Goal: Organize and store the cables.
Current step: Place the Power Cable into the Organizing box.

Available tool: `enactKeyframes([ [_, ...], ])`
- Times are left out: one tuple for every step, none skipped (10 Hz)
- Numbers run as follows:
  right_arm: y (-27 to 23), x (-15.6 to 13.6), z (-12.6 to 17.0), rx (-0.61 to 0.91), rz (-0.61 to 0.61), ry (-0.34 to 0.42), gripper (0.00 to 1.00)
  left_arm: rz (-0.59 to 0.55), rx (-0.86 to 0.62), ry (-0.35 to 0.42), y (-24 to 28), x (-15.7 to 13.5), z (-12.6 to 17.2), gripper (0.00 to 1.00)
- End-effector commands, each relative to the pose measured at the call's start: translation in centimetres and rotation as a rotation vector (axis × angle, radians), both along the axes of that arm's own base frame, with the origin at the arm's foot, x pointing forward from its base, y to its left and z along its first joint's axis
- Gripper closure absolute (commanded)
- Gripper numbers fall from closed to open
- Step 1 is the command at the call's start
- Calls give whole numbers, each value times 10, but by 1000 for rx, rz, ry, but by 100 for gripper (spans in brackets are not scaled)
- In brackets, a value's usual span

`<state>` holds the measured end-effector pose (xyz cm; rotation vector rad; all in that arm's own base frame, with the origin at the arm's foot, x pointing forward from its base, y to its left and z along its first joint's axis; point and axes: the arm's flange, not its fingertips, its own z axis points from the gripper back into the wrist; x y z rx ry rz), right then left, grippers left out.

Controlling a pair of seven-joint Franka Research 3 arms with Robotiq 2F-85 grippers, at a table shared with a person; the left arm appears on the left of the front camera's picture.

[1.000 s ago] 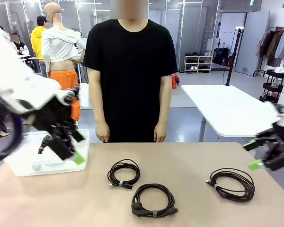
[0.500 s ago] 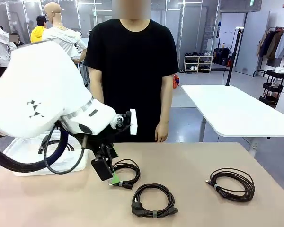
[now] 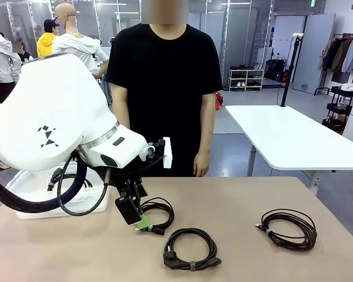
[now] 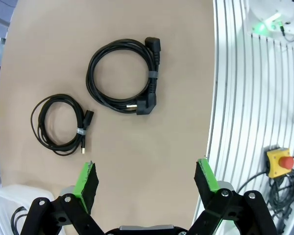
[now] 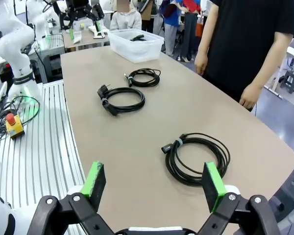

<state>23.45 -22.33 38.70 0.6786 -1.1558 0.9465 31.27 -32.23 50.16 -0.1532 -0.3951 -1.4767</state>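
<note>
1. A robotics lab, by the look of it: just right of the left pincer (image 4: 146, 165), a red emergency-stop button (image 4: 279, 161) sits on a slotted metal bench (image 4: 235, 98).
2. Well beyond the pincer are glass partitions (image 3: 247, 35), a white worktable (image 3: 282, 132), a shelving rack (image 3: 246, 79) and a grey floor (image 3: 235, 153).

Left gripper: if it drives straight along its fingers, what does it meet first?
Probably bare table. The left gripper is open and points down, with table between its pads. The small coiled cable lies just to one side, so a pad might clip it. Depth is unclear.
</note>
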Motion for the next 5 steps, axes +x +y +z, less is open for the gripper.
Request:
enactKeyframes([
  [1, 2, 10, -37, -1, -7, 0, -1, -6, -2, 1, -3, 1, 0],
  [1, 2, 10, -37, -1, -7, 0, -1, -6, -2, 1, -3, 1, 0],
  [1, 2, 10, -37, -1, -7, 0, -1, -6, -2, 1, -3, 1, 0],
  [1, 2, 10, -37, -1, -7, 0, -1, -1, 0, 0, 0, 0, 0],
  [1, 2, 10, -37, -1, -7, 0, 27, 28, 20, -27, 4, 0, 0],
])
